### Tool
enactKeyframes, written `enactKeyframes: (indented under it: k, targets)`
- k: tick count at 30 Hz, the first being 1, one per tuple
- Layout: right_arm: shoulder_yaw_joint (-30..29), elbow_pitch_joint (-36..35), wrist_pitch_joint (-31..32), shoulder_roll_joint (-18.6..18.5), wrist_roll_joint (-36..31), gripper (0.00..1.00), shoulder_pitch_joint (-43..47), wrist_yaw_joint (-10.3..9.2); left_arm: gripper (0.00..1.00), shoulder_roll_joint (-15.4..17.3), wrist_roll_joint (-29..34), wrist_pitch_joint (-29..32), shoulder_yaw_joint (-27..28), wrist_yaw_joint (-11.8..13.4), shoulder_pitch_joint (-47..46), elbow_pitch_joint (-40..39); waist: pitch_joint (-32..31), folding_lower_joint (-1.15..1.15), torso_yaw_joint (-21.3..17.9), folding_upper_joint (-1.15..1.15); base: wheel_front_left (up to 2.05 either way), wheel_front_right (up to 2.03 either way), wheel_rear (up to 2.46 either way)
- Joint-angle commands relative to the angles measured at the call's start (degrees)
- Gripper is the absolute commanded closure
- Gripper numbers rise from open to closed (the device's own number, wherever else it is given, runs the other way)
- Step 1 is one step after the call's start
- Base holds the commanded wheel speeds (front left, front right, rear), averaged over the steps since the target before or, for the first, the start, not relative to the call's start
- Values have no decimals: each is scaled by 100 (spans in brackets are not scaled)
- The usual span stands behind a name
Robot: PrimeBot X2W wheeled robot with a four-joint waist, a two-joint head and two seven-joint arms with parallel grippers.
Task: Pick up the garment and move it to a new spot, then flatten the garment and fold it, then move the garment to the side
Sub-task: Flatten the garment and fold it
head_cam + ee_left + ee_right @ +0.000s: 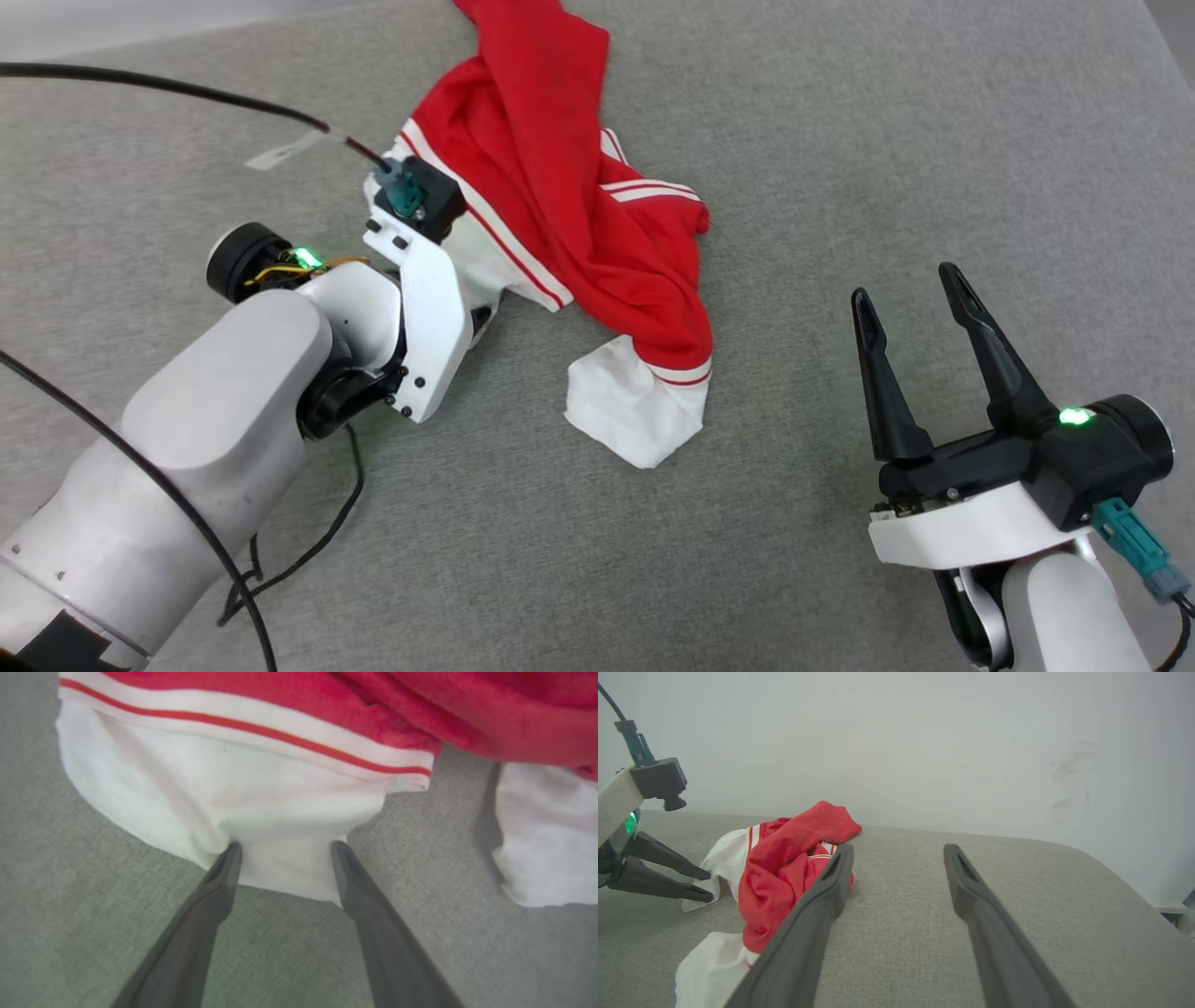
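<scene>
Straddling a white sleeve (210, 802) of the garment (560, 187), the left hand (286, 848) sits released; slide deeper before clenching, catching both layers.

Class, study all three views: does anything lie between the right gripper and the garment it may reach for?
Nothing visible does. Only bare grey surface separates the open right gripper from the garment and its nearer white sleeve. The left gripper, open, has its fingertips at the other sleeve.

The left gripper (285, 847) is reaching toward one o'clock, fingers apart; the right gripper (904, 285) is sitting at four o'clock, fingers parted, pointing toward twelve.
</scene>
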Motion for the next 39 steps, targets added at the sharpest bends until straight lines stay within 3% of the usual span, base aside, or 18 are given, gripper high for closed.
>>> enactKeyframes:
  k: [1,2,3,4,9,15,22,28,33,39]
  targets:
    - [2,-24,-11,7,65,0,-74,-4,0,-20,-12,61,-61,12,25,63,76,0,-79,0,0,0,0]
    - [-5,-26,-11,7,67,0,-72,-4,0,-28,-41,145,-121,-2,82,112,90,0,-92,0,0,0,0]
    - [-5,-25,-11,7,71,0,-70,-4,16,-25,-124,298,-187,-22,176,179,99,0,-103,0,0,0,0]
    - [-4,-22,-11,7,74,0,-69,-4,100,-9,-172,433,-283,-53,260,198,105,0,-111,0,0,0,0]
    - [-20,34,-11,7,49,0,-12,-4,100,205,-173,220,-326,-79,408,128,2,0,-55,0,0,0,0]
    - [-52,138,-11,6,-23,0,170,-4,100,536,-288,-677,-14,198,1015,-242,-523,0,131,0,0,0,0]
    - [-88,223,-11,7,-134,0,386,-4,100,1362,-402,-1284,249,744,2033,-1170,-1069,0,466,0,0,0,0]
    - [-173,232,-10,7,-160,0,563,-4,100,2037,-469,-1752,530,1538,2880,-2053,-1296,0,763,0,0,0,0]
    - [-194,252,-11,7,-190,0,647,-4,100,2182,-640,-2063,497,1978,3750,-2608,-1400,0,922,0,0,0,0]
    - [-222,254,-11,6,-230,0,701,-4,100,1902,-491,-2396,195,2143,4269,-2809,-1470,0,1021,0,0,0,0]
